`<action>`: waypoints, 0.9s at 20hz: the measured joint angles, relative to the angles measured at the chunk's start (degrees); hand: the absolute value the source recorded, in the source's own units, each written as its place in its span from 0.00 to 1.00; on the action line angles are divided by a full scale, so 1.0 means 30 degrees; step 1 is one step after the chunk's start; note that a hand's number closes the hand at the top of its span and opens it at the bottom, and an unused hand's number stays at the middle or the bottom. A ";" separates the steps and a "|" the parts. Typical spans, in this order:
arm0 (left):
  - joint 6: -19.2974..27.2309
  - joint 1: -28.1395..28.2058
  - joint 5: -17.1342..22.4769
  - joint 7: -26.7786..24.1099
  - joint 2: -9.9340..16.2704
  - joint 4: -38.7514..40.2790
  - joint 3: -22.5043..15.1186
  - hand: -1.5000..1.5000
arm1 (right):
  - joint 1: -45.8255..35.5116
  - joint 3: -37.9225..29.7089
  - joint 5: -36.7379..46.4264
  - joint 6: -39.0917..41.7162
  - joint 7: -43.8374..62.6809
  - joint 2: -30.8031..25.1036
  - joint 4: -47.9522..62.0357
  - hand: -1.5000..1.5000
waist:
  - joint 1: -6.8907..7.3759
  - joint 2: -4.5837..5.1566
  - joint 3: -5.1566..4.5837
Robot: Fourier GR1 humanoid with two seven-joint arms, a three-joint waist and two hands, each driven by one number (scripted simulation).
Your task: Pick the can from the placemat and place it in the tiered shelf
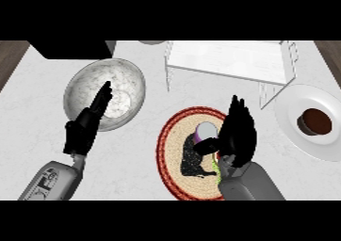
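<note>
A round woven placemat (174, 141) with a dark red rim lies on the counter at lower centre. On it stands the can (203, 131), purple with a pale top, partly hidden by my right hand (236, 134). That hand is beside the can on its right, thumb curling toward the can's front, fingers stretched out above it and not closed round it. The white wire tiered shelf (229, 61) stands at the back, just beyond the placemat. My left hand (86, 124) rests open at the left, fingers straight, over the rim of a grey bowl.
A large speckled grey bowl (121, 80) sits at the left. A white plate (329, 141) with a brown item (316, 120) on it lies at the right. A dark block (69, 48) stands at the back left.
</note>
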 measured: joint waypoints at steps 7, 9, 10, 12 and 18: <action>-0.0066 -0.0101 -0.0244 0.0059 -0.0103 0.0008 0.0221 0.50 | -0.0034 -0.0073 -0.0174 -0.0485 -0.0028 -0.0006 0.1065 0.00 | 0.0004 -0.0009 0.0009; -0.0116 -0.0023 -0.0321 0.0095 -0.0125 -0.0026 0.0238 0.50 | -0.0084 -0.0053 -0.0243 -0.0652 -0.0038 -0.0005 0.1250 0.00 | 0.0000 -0.0015 0.0011; -0.0061 0.0120 -0.0466 -0.0100 -0.0266 0.0060 0.0130 0.50 | -0.0014 0.0046 -0.0314 -0.0789 -0.0059 -0.0006 0.1372 0.00 | -0.0003 -0.0014 0.0010; -0.0340 0.0262 -0.0301 -0.0053 -0.0053 -0.0113 0.0373 0.50 | 0.0028 0.0073 -0.0387 -0.1065 -0.0158 -0.0006 0.1774 0.00 | 0.0031 -0.0012 0.0012; -0.0212 0.0411 -0.0601 0.0304 -0.0255 -0.0529 0.0404 0.50 | -0.0174 0.0555 -0.0954 -0.1712 -0.0184 -0.0008 0.2575 0.00 | 0.0031 -0.0011 0.0017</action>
